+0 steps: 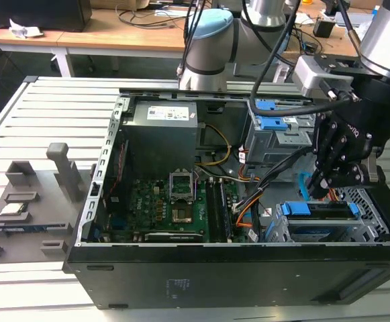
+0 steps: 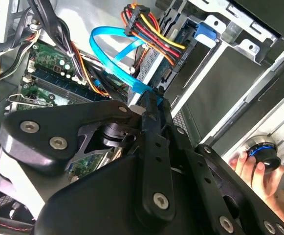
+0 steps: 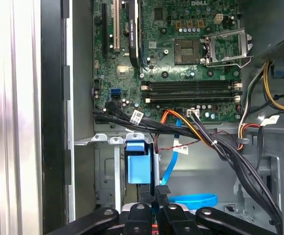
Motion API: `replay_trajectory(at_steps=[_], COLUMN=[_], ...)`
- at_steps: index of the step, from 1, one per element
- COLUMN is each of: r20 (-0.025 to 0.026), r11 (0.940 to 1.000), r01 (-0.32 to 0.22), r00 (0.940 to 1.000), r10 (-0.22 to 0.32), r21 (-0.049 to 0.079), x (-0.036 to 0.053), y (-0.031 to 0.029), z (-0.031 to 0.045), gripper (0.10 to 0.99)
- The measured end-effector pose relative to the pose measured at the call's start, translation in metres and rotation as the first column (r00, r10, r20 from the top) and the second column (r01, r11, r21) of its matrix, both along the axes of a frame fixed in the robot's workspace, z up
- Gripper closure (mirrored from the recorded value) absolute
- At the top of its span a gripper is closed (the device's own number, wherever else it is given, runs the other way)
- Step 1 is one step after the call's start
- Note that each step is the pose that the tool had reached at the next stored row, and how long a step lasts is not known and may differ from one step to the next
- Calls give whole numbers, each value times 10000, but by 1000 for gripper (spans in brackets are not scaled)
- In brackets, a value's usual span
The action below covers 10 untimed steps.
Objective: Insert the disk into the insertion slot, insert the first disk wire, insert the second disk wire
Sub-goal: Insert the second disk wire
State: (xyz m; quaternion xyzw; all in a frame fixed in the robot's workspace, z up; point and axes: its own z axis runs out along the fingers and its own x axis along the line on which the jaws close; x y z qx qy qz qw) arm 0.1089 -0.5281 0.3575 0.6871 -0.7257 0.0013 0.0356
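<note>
Your gripper [image 1: 319, 182] is down inside the open PC case [image 1: 181, 275], at the front corner above the insertion slot [image 1: 376, 218]. The fingers are clenched on the connector end of the second disk wire [image 2: 113, 61]; in the second wrist view the tips pinch where the flat blue cable ends, just beside the red-orange-yellow power plug [image 2: 149, 27].

The disk [image 1: 319, 209] already sits in the perforated silver cage, its blue carrier edge facing up towards the gripper. So the first step looks done and the work now is on cabling.

Why it's held like this, as I read it: gripping right at the plug keeps the floppy ribbon from steering the connector, and the vertical approach lines it up with the drive's rear edge.

The wire itself is thin, flat, light blue, looping in a wide curve behind the fingers. In the first wrist view it [image 3: 173, 159] runs from the motherboard [image 3: 181, 58] side down to the fingertips, with slack coiled [image 3: 194, 200] next to them.

Whether the plug is seated, I can't tell.

A hand [image 2: 251, 171] rests on a knob outside the case.
</note>
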Motion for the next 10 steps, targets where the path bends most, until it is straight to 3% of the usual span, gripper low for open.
replay_trajectory(at_steps=[4,10], r20=[0,0], r11=[10000,10000], r01=[0,-1], r00=[10000,10000], r10=[0,1], r21=[3,1], x=[40,123], y=[-39,-41], z=[-61,-121], gripper=[925,925])
